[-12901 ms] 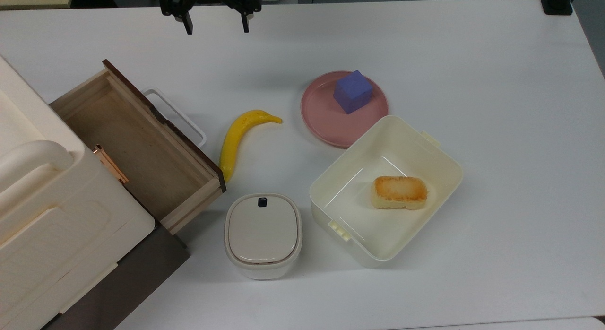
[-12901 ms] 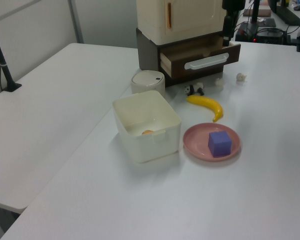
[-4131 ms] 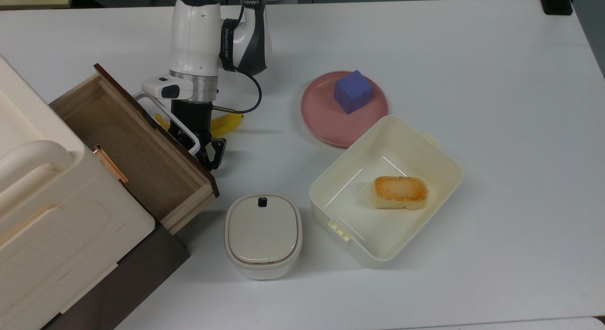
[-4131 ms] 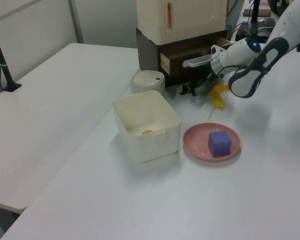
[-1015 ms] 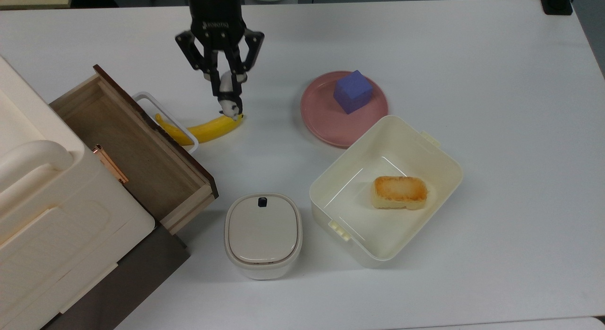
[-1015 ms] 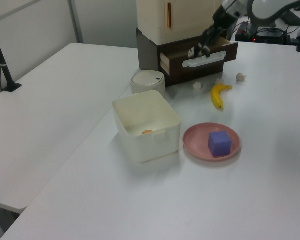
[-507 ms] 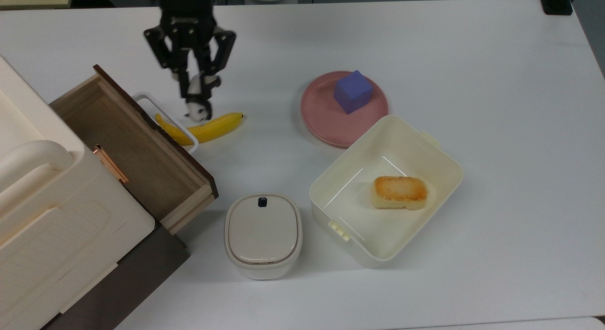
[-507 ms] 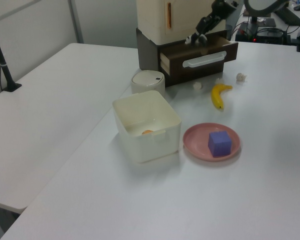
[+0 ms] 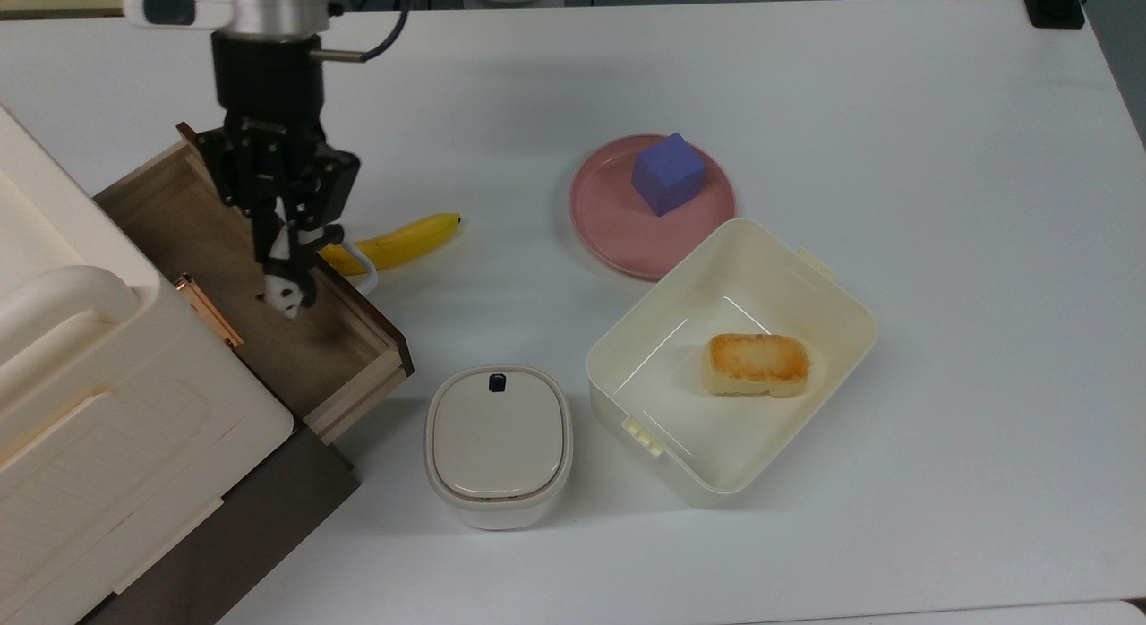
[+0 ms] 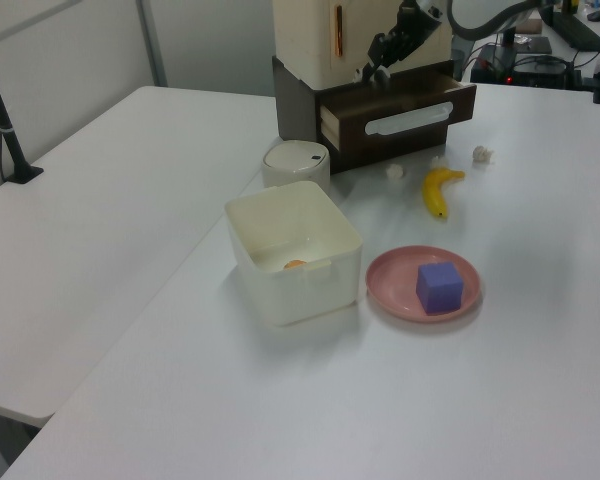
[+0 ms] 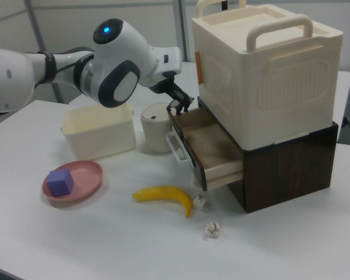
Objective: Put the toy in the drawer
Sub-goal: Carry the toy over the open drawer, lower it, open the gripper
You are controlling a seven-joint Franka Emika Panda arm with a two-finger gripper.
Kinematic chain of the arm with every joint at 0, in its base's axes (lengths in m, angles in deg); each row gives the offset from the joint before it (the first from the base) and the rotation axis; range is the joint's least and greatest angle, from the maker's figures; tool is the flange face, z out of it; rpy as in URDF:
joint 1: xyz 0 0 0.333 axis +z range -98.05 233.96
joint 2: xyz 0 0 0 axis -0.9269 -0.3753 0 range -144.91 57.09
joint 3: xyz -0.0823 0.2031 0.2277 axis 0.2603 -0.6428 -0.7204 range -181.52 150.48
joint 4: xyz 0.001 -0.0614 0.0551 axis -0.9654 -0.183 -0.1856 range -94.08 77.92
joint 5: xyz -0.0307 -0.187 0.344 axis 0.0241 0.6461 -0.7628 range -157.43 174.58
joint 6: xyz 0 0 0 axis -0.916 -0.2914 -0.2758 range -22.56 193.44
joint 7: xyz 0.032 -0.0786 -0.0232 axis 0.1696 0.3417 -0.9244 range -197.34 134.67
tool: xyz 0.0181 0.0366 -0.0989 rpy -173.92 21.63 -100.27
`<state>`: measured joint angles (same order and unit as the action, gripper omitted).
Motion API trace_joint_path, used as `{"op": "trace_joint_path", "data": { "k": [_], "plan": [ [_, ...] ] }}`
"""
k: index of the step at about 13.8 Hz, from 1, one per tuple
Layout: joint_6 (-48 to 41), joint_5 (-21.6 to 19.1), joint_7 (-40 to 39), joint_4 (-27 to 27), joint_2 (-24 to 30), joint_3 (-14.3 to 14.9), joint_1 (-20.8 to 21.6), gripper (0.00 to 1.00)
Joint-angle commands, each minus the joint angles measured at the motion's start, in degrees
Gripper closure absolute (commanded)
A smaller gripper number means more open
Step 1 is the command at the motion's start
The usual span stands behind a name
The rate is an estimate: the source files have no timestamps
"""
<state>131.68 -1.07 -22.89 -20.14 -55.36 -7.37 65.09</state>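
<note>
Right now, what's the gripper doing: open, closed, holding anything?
Gripper: closed on the toy, held over the open drawer.

The open drawer [image 9: 224,267] projects from the cabinet [image 9: 224,535] at the table's [image 9: 940,249] left edge in the top view. The banana [image 9: 403,240] lies just beside the drawer front. The plate [image 9: 609,222] carries the cube [image 9: 668,173] and touches the tub [image 9: 730,361], which holds the bread [image 9: 756,363]. The lidded container [image 9: 498,444] stands left of the tub.

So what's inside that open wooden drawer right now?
The drawer shows only a bare wooden floor. The gripper holds the toy over it, not yet set down. The drawer's back part runs under the cream box, so that part is hidden.
</note>
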Motion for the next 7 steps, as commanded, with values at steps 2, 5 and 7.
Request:
{"op": "trace_joint_path", "data": {
  "k": [2,5,7],
  "plan": [
    [-2.94,-0.47,2.28,4.33,-3.83,1.43,0.85,0.72],
    [-2.85,0.24,1.32,4.42,-4.72,1.43,0.85,0.7],
    [-2.68,1.64,0.0,4.42,-5.42,1.43,0.93,0.6]
  ]
}}
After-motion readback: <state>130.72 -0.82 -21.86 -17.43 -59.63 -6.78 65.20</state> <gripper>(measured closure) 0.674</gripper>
